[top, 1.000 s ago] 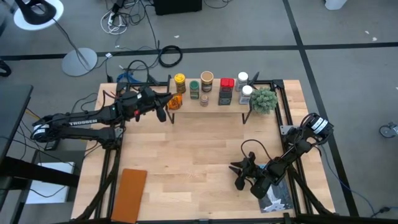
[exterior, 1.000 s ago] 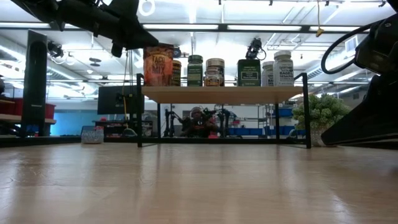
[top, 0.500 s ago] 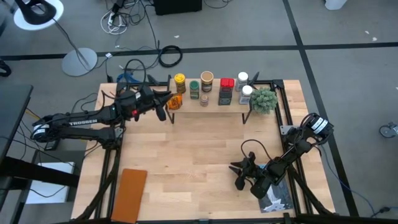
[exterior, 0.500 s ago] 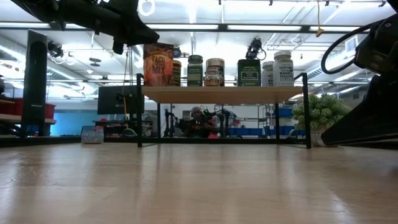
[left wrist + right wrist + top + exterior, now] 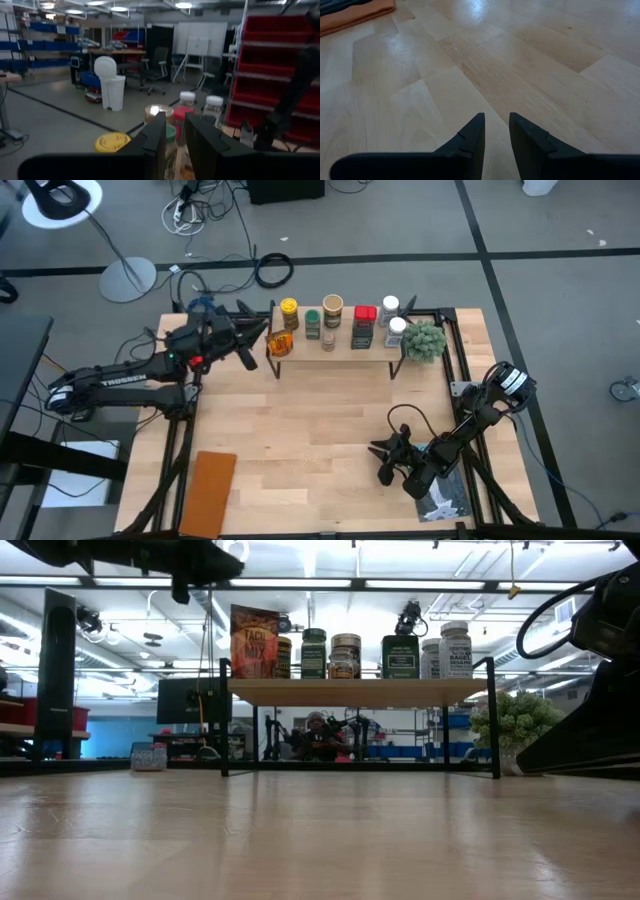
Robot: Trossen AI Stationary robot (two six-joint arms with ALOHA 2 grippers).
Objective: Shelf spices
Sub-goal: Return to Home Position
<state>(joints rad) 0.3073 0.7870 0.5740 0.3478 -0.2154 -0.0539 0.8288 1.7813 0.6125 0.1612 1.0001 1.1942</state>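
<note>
The shelf point(image 5: 340, 348) point(image 5: 360, 692) stands at the table's far edge. Several spice jars point(image 5: 332, 310) point(image 5: 400, 656) rest upright on their bases in rows on its plank. A flat brown packet point(image 5: 282, 343) point(image 5: 254, 642) stands on its lower edge at the plank's left end. My left gripper point(image 5: 253, 340) point(image 5: 200, 565) point(image 5: 175, 117) hovers left of the packet and above shelf height, with only a narrow slit between its fingers and nothing in them. It looks past a yellow lid point(image 5: 112, 142). My right gripper point(image 5: 378, 463) point(image 5: 496, 117) waits low over bare wood near the right front, slightly open.
A small green plant point(image 5: 425, 340) point(image 5: 515, 720) sits at the shelf's right end. A flat brown board point(image 5: 208, 492) point(image 5: 355, 15) lies at the near left corner. A blue-and-white book point(image 5: 442, 502) lies under the right arm. Bare wood spans the table's middle.
My left gripper has drawn back from the packet toward the table's left edge and risen a little. The packet, tilted beside the fingers a second ago, now stands upright on the plank, free of the gripper.
</note>
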